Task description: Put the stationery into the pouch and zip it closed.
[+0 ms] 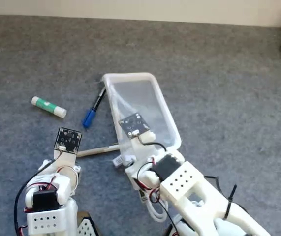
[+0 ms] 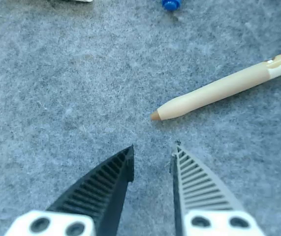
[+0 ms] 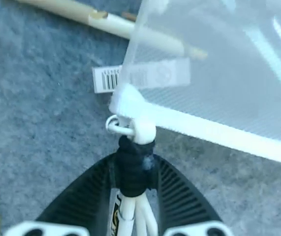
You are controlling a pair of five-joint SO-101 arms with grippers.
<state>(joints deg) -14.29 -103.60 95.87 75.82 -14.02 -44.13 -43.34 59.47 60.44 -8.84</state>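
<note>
Three bits of stationery are sitting out on the grey carpet (image 1: 219, 59): a green-and-white glue stick (image 1: 48, 106) well off to the side, a blue pen (image 1: 93, 109) just beside the pouch (image 1: 145, 98), and a beige pen (image 2: 224, 84). That last one has its far end under or inside the pouch's near corner, honestly can't tell which.

The right gripper (image 3: 134, 169) has its jaws clamped on the black knot (image 3: 132, 152) of the pouch's white cord, so the bag is pinned at that end. The left gripper (image 2: 153, 147) hangs just short of the beige pen's pointed tip, jaws a little apart with nothing between them.

My guess is the beige pen is the one being picked up. I'd go further up the barrel rather than pinch the tapered tip, open wider, and turn the jaws square across it. It's round, so a glancing touch could roll it. Keep the right side holding the cord so the pouch doesn't slide.
</note>
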